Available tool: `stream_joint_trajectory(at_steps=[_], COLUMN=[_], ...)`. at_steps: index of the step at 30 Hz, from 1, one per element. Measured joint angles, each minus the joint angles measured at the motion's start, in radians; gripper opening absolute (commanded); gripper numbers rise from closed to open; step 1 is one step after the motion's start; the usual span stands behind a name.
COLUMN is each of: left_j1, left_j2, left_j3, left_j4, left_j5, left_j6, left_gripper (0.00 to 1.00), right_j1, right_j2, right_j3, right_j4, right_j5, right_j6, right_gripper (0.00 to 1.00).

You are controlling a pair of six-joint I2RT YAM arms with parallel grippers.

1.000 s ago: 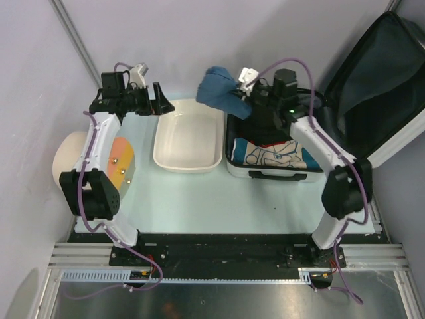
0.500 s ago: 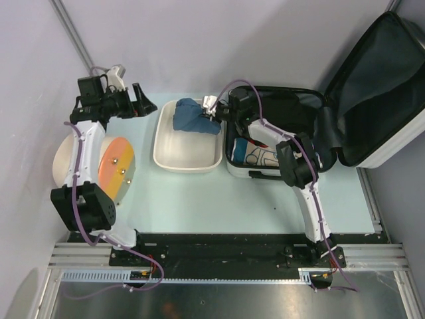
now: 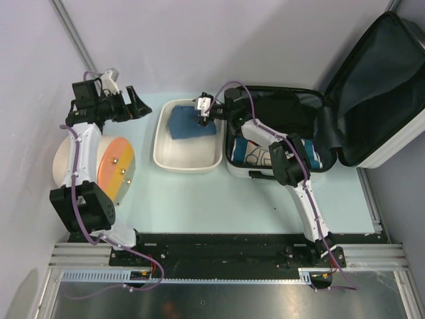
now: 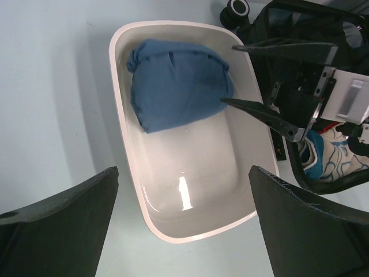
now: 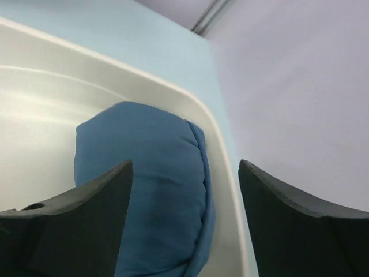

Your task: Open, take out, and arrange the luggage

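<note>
The luggage [image 3: 275, 106] lies open at the right, its dark-lined lid [image 3: 378, 80] tipped back. A printed folded garment [image 3: 265, 156] still lies in its base. A blue cloth bundle [image 3: 189, 125] rests in the far end of the cream tub [image 3: 188, 163]. My right gripper [image 3: 201, 118] hovers open just over the bundle's right edge, its fingers [image 5: 75, 219] apart from the cloth [image 5: 144, 190]. The left wrist view shows the same bundle [image 4: 173, 92] in the tub [image 4: 190, 231], with the right gripper [image 4: 228, 74] beside it. Left of the tub, my left gripper [image 3: 136, 103] stands open and holds nothing.
A cream cylinder with an orange end [image 3: 114, 166] lies at the left, under the left arm. The grey wall runs close behind the tub and the luggage. The right arm stretches across the luggage's base toward the tub.
The right gripper carried the blue bundle left from above the luggage, lowered it into the tub and opened off it. The left gripper drifted slightly left.
</note>
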Motion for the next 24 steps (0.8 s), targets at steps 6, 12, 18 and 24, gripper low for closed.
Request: stream_joint_trajectory(at_steps=[6, 12, 18, 24], left_j1=[0.0, -0.041, -0.183, -0.216], left_j2=[0.005, 0.012, 0.039, 0.139], left_j3=[0.026, 0.1, 0.183, 0.346], left_j4=[-0.001, 0.013, 0.025, 0.034], left_j5=[0.0, -0.031, -0.101, -0.121], left_j6=[0.003, 0.05, 0.092, 0.057], left_gripper=[1.0, 1.0, 1.0, 1.0], right_j1=[-0.001, -0.052, -0.225, -0.389], right_j2=[-0.02, -0.176, -0.428, -0.515], right_j3=[0.025, 0.025, 0.044, 0.065], right_j4=[0.055, -0.078, -0.414, -0.799], right_j5=[0.04, 0.106, 0.143, 0.19], right_j6=[0.076, 0.226, 0.222, 0.007], right_gripper=[0.82, 0.81, 0.82, 0.84])
